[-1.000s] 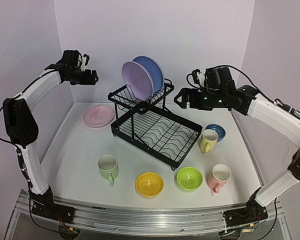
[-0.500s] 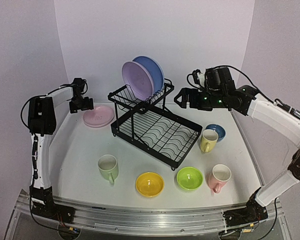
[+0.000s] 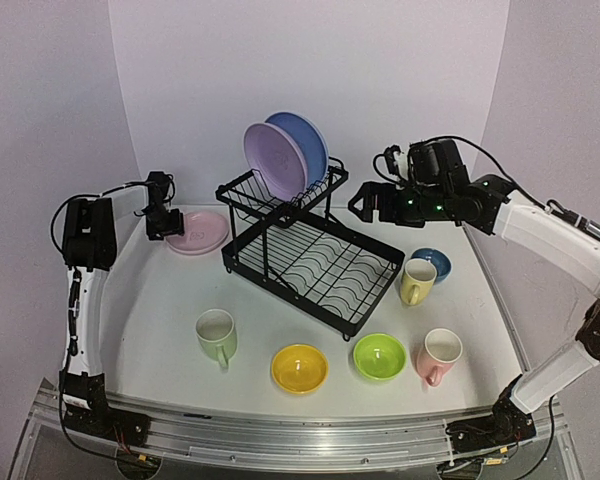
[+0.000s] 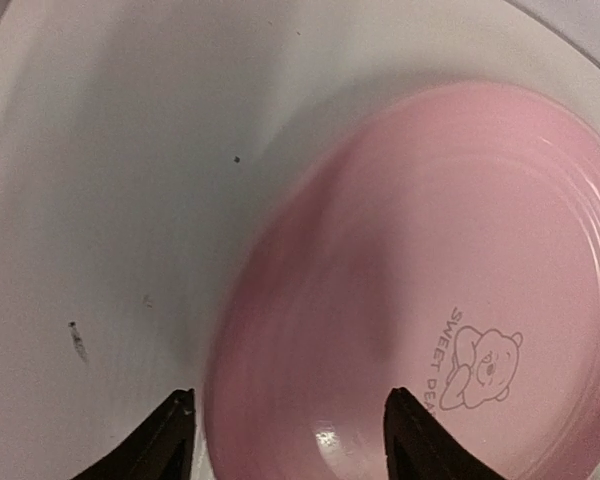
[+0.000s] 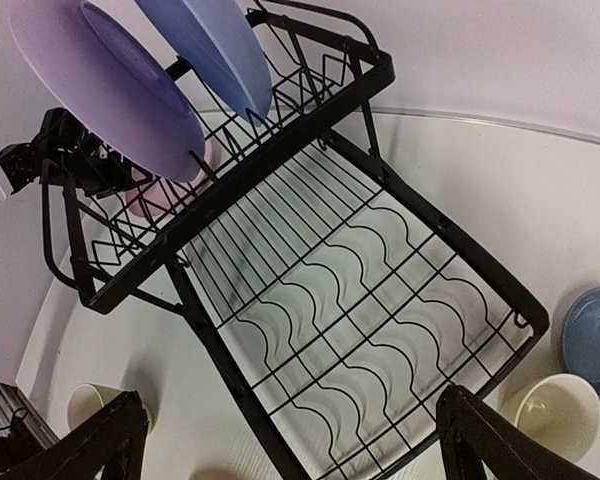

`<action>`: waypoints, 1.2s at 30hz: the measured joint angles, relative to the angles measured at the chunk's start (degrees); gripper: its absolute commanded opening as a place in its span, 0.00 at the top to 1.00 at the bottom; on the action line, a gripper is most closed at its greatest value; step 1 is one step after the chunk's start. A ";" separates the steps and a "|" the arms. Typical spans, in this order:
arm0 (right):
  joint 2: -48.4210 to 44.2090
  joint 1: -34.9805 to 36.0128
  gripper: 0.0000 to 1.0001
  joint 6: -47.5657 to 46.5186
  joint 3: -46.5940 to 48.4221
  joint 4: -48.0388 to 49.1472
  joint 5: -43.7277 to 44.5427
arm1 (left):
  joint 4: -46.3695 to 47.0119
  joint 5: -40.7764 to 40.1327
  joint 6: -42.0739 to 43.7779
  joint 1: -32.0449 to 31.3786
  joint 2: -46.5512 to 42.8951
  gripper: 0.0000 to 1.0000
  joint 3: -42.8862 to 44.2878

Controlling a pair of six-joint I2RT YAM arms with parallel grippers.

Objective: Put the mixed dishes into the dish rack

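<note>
White tabletop (image 3: 150, 310), lavender walls. Pink plate (image 4: 430, 270) lying flat, left of the black wire dish rack (image 3: 310, 262). Left gripper (image 4: 290, 440) wide open astride its rim, holding nothing; right gripper (image 3: 358, 204) open, empty, above the rack. Best to lower, hook under the rim, pinch firmly.

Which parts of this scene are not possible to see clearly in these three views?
Left wrist view: the pink plate is cut off by the right and bottom edges, its near rim blurred; contact with the left tool cannot be judged.
Right wrist view: the blue bowl is cut by the right edge; the right tool partly covers the yellow mug.
Top view: the lavender plate hides part of the blue plate.
</note>
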 measured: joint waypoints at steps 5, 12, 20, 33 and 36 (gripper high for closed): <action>0.29 -1.99 0.02 1.36 -2.55 0.07 -4.29 | -0.02 4.74 -0.18 -0.02 0.33 0.65 -0.32; 5.36 -3.84 0.03 3.86 -3.68 -0.13 -12.51 | 1.30 9.09 -2.43 0.68 0.22 1.00 -0.87; 7.10 -3.82 0.04 5.56 -3.99 -0.47 -15.94 | 0.90 10.83 -3.66 4.47 -1.43 1.00 -0.87; 7.10 -3.82 0.11 5.91 -2.85 -0.71 -16.80 | 8.89 1.63 8.04 6.57 -23.81 1.00 -14.40; 7.10 -3.82 0.14 5.87 -0.54 -0.99 -16.70 | 12.73 -0.33 13.45 6.21 -31.04 1.00 -19.67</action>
